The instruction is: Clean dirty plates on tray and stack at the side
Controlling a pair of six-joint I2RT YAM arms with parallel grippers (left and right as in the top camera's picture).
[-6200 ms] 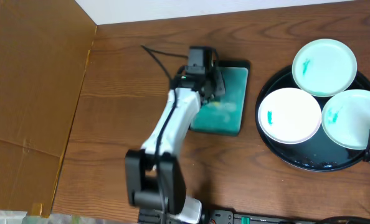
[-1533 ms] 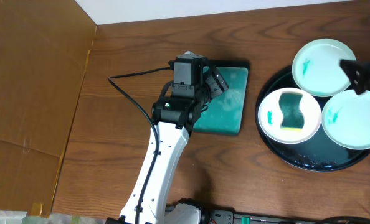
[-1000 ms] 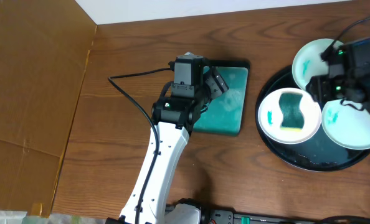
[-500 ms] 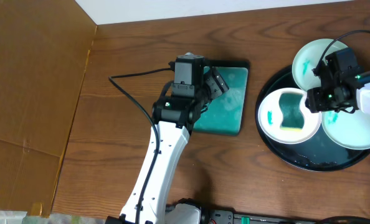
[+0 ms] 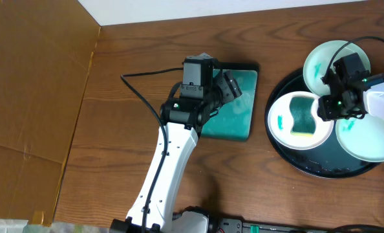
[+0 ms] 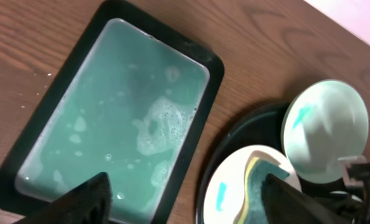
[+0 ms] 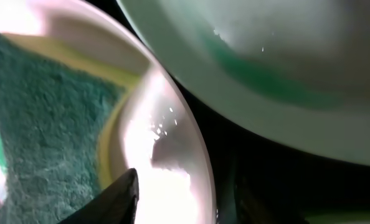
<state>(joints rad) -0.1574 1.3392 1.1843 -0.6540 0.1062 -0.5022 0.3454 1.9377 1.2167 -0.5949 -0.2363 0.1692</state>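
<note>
Left gripper [image 5: 226, 87] first: it hangs over the rectangular black-rimmed dish of foamy teal water [image 5: 242, 113], well off the left side of the large round black tray [image 5: 294, 164]. In the left wrist view the two dark fingertips stand wide apart with nothing between them, so that hand is open and empty.

Over to the tray. All three round white plates are on it. One is in the tray's left half [image 5: 284, 134], with a teal smear near its outer edge and a green and yellow sponge [image 5: 302, 116] lying flat in its bowl. A second sits at the tray's top edge [image 5: 320, 63], overhanging the rim. The third is in the tray's right half [image 5: 373, 139].

My right gripper [image 5: 328, 107] is down near the tray's middle, at the inner rim of the sponge plate, in the gap where the three plates meet. The right wrist view shows that plate's glossy rim [image 7: 185, 155] running between my fingers, one fingertip [image 7: 113, 198] inside the bowl beside the sponge [image 7: 42, 124]. The other finger is lost in the dark tray floor, so I can't tell whether the jaws are pinching the rim or just straddling it.
</note>
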